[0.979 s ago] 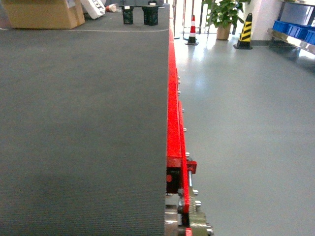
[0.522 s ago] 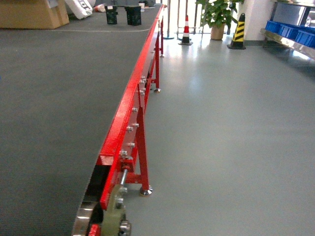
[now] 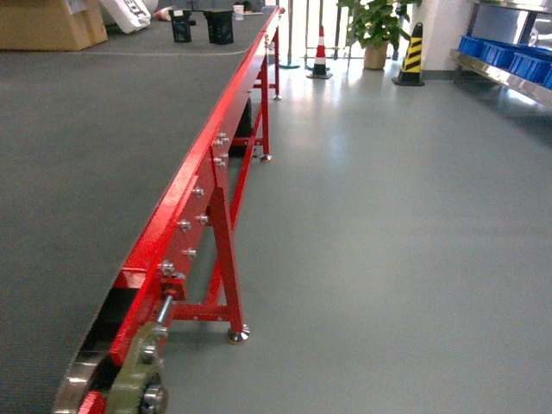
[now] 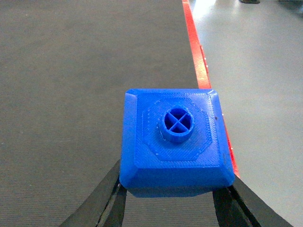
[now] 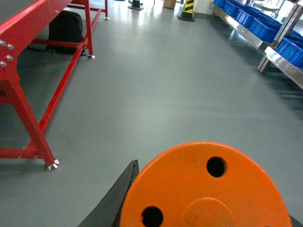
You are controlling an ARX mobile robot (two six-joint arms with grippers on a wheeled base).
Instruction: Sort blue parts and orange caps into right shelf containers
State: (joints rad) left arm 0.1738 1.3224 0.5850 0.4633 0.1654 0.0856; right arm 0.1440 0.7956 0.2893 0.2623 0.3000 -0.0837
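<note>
Left claw (image 4: 173,198): closed on the blue part (image 4: 176,139), its black fingers (image 4: 102,201) pressed to the part's two lower sides; the part sits upright, stud facing the wrist camera.
Blue part vs desk: held above the grey mat of the desk (image 4: 71,94), near the desk's red rail (image 4: 195,45), its right corner overlapping the rail in this view.
Right claw (image 5: 203,208): one black finger (image 5: 116,198) shows, touching the left side of the orange cap (image 5: 203,189); the other finger is hidden behind the cap, so the claw appears clamped on it.
Orange cap: flat top toward the wrist camera, two small holes plain in it; it hangs over the grey floor (image 5: 165,85), to the right of the desk's red legs (image 5: 28,123).
Desk in head view: long desk (image 3: 78,155) with a red side rail running away from the camera; neither claw shows here.
Far end of the desk: a cardboard box (image 3: 47,21) and two dark objects (image 3: 200,24).
Shelf: steel shelf (image 5: 246,35) well right of the desk, across the floor, carrying blue crates (image 5: 255,21); also seen at the head view's top right (image 3: 504,73).
Beyond the desk: striped cones (image 3: 410,53) and a potted plant (image 3: 373,26) on the floor.
</note>
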